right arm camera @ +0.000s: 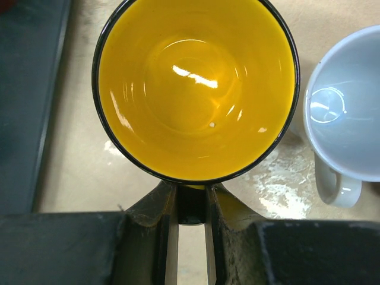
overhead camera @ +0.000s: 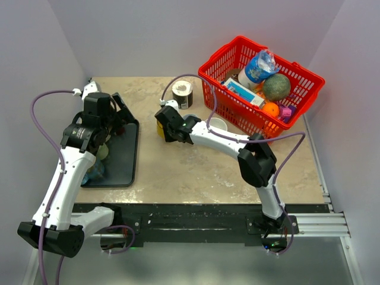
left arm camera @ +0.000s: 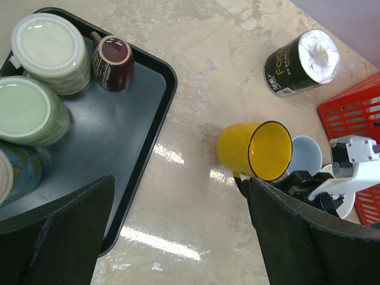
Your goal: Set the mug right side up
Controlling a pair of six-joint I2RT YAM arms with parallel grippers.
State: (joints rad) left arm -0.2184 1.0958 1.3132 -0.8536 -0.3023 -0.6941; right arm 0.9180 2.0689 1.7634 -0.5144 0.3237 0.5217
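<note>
Right pincer point(right arm camera: 191, 205) pinching yellow mug point(right arm camera: 196, 89) by its handle, mug tilted, just beyond fingertips

Glossy, smooth glazed ceramic for the yellow mug point(right arm camera: 196, 89); matt black plastic for the tray point(left arm camera: 133, 113); polished mottled stone look for the bench point(left arm camera: 208, 47); red plastic lattice for the basket point(overhead camera: 222, 62).

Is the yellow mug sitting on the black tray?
No, the yellow mug is off the black tray, over the bare tabletop beside it.
</note>
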